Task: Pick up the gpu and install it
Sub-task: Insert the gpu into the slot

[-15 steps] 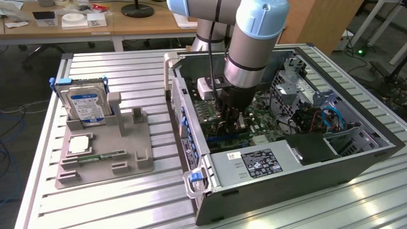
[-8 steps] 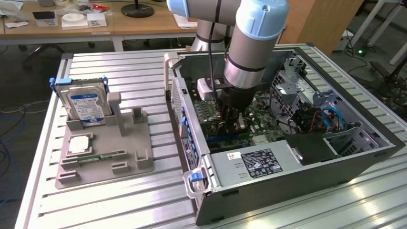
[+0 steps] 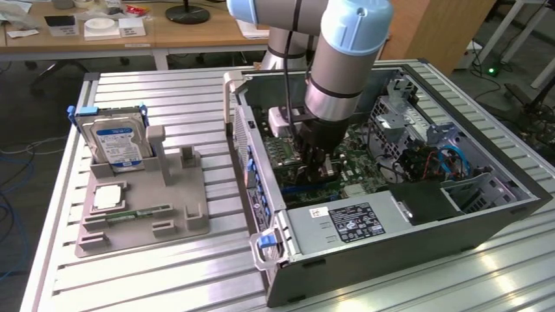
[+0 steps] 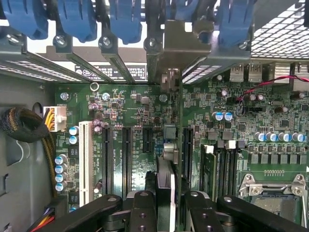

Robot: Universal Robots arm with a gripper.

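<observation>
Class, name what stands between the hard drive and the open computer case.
Exterior view: beside the hard drive, two upright gray holder posts, then bare slatted table up to the computer case.

The table (image 3: pixel 156 279) was ribbed bare metal with a bright sheen. The holder tray (image 3: pixel 130 237) was matt grey plastic. The computer case (image 3: pixel 390 240) was dull grey sheet metal. The motherboard (image 4: pixel 145 111) was glossy green; the slot clips (image 4: pixel 77 19) were smooth blue plastic. The gpu (image 4: pixel 165 186) showed a matt black edge.

Wooden desk (image 3: pixel 208 36) far back, wooden cabinet (image 3: pixel 433 32) beside it, grey floor (image 3: pixel 26 97), blue cables (image 3: pixel 10 195) on the exterior view's left.
</observation>
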